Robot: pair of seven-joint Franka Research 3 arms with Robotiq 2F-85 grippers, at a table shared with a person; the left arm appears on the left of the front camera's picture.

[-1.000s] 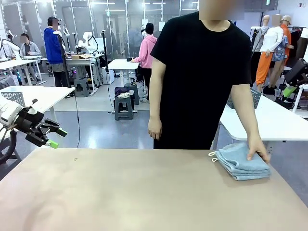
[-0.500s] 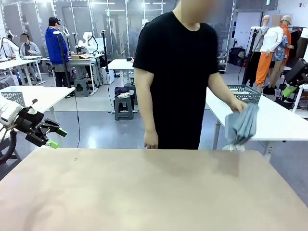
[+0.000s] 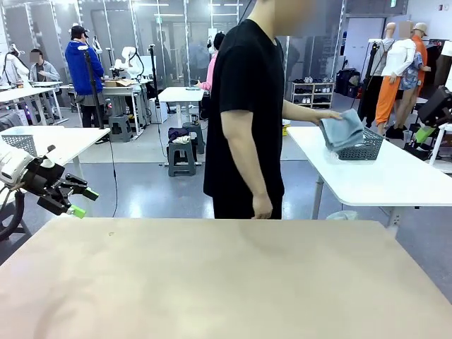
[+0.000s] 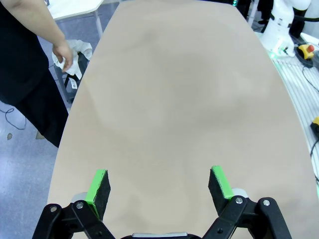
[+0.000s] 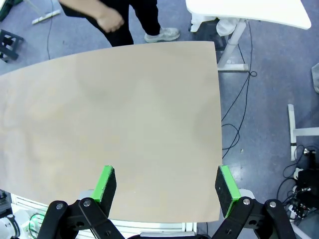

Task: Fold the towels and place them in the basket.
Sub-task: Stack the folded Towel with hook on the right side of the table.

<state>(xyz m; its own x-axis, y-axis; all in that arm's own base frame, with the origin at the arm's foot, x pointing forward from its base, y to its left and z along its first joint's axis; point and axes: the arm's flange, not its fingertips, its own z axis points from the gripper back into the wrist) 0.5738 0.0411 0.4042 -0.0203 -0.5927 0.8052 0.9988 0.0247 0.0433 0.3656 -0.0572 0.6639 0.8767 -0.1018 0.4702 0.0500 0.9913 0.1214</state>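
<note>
Blue-grey towels (image 3: 342, 131) bundle over one basket (image 3: 361, 143).

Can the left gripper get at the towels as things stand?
Probably not. The left gripper hangs open by the table's far-left corner, while the person's hand holds the towels over the basket on another table.

Folded light blue-grey terry cloth towels (image 3: 342, 131), bunched and tilted, held in the air just at the near rim of the dark grey perforated mesh basket (image 3: 363, 147), basket upright on the white side tabletop (image 3: 381, 180)
</note>
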